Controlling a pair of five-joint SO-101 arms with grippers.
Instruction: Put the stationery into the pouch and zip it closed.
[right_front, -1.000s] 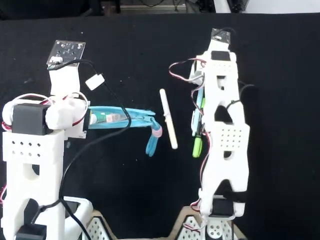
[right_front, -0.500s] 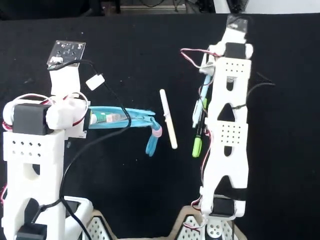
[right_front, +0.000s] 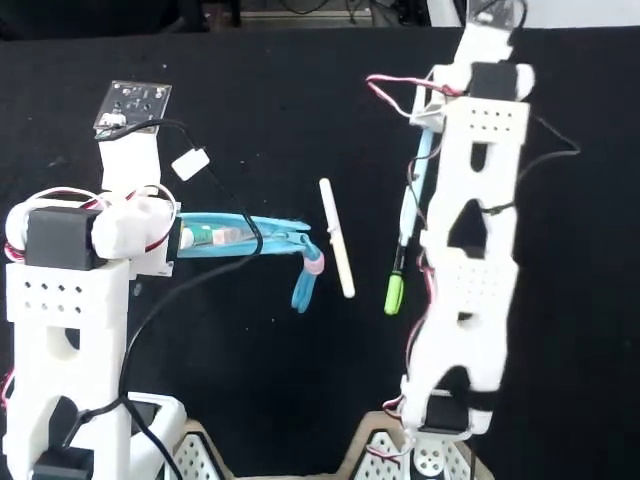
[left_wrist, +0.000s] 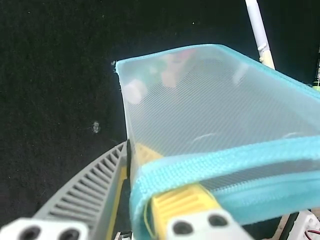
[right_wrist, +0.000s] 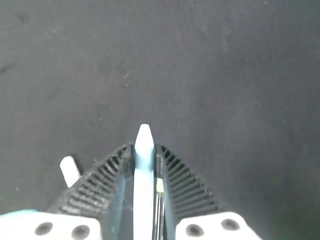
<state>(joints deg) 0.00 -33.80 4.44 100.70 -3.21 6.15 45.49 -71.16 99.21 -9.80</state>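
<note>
Surveying the black bench (right_front: 260, 100) first: it carries the stationery and both my arms. The pouch (right_front: 280, 232), teal mesh, lies out from my left arm. My left end effector (left_wrist: 147, 187) is clamped on the zip band at one end of it. I judge this grip is meant to pin the pouch and steady its mouth for loading. Whether the mouth is open I cannot tell. Pale and pink items show through the mesh, too blurred to name.

My right end effector (right_wrist: 144, 162) is closed on a light-blue pen (right_front: 417, 185), which runs lengthwise between the jaws with its pale tip beyond them. Held in line like this, I judge, it can enter the pouch tip first. It appears raised off the bench, well apart from the pouch.

Outstanding items: a white pen (right_front: 337, 240) lies on the bench between the pouch and my right arm. A marker (right_front: 394, 296) with a green cap lies just beside that arm. Neither is packed, so zipping is not yet due.

Obstructions: the white pen lies across the direct path to the pouch. A black cable (right_front: 230, 200) from my left arm crosses over the pouch. A blue strap (right_front: 300, 290) with a pink piece (right_front: 314, 265) trails from the pouch's end, near the white pen, and could snag.
</note>
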